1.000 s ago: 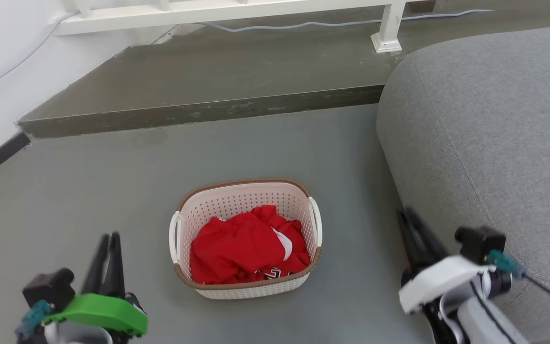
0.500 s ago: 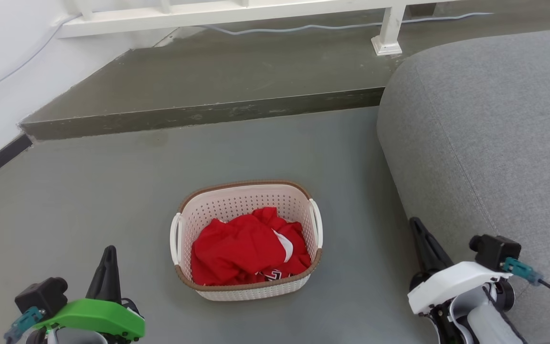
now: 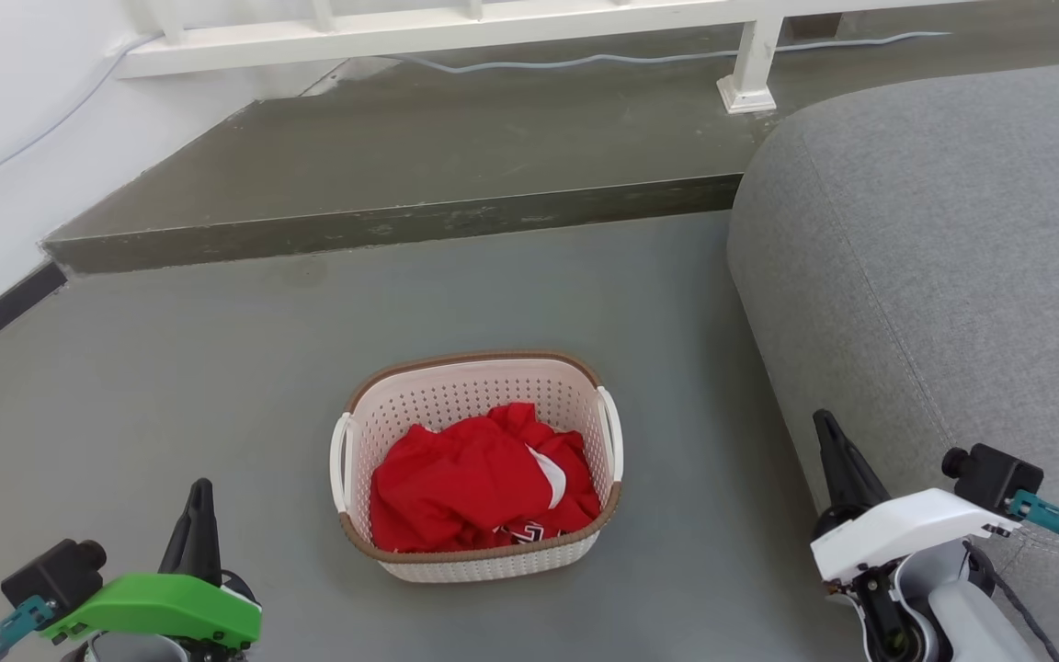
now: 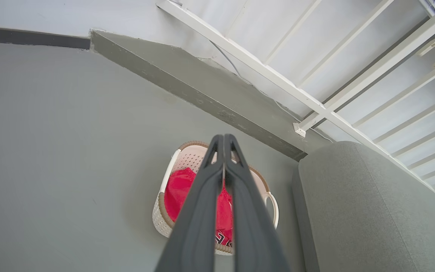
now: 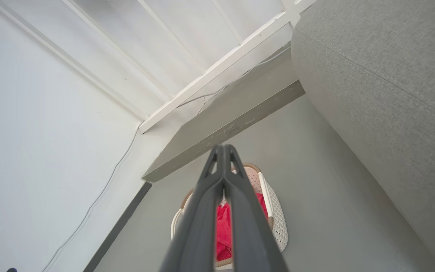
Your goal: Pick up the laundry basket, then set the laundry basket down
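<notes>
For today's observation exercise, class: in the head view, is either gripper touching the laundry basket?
No, the laundry basket stands on the floor, with the left gripper and right gripper both apart from it.

Sofa (image 3: pixel 952 230) cut off rt edge, laundry basket (image 4: pixel 159 221) partly hidden behind left gripper (image 4: pixel 224 140), shirt (image 3: pixel 456 478) print unreadable

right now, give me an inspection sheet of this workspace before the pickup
surface: grey floor, smooth
job's things: laundry basket upright on the floor, held by nothing
clutter: red garment inside the basket
end effectors: left end effector and right end effector shut, either side of the basket, apart from it
cables: grey cable along the raised step
surroundings: grey sofa at right, white railing behind
</notes>
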Available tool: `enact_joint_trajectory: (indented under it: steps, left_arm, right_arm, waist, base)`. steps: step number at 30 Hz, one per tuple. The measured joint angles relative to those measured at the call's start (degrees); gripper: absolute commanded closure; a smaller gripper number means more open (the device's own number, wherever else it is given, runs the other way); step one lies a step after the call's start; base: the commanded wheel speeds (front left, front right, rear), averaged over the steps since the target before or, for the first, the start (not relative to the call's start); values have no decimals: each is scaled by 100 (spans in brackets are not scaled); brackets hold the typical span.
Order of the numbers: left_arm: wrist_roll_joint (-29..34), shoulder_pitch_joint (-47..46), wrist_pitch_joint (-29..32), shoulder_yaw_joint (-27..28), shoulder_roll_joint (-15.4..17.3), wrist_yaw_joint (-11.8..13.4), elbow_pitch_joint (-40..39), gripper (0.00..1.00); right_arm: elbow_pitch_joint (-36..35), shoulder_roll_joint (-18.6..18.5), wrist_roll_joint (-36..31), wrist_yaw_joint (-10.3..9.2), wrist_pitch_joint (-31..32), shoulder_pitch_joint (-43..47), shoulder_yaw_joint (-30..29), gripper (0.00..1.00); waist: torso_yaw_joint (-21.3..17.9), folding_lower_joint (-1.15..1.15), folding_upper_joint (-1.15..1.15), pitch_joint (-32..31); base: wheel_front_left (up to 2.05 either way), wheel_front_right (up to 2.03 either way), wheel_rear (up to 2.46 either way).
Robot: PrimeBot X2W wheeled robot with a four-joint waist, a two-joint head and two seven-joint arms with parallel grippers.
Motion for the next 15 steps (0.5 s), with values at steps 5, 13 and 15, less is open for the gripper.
enact_joint_trajectory:
  steps: [5, 13, 15]
  left_arm:
    - [-332, -3, 104, 53, -2, -1, -3, 100]
    - [-759, -10, 254, 130, -4, -13, -11, 100]
    - [-905, -14, 276, 142, -5, -33, -16, 100]
  right_arm:
    - [-22, 8, 341, 3, 120, 0, -126, 100]
    - [-51, 10, 803, 55, 252, -1, -300, 100]
    - [-53, 11, 953, 55, 298, -1, -350, 100]
  waist:
    - [6, 0, 0, -17]
    - [15, 0, 0, -40]
    - [17, 0, 0, -46]
  base:
    - [0, 0, 0]
    - [0, 0, 0]
    - [0, 0, 0]
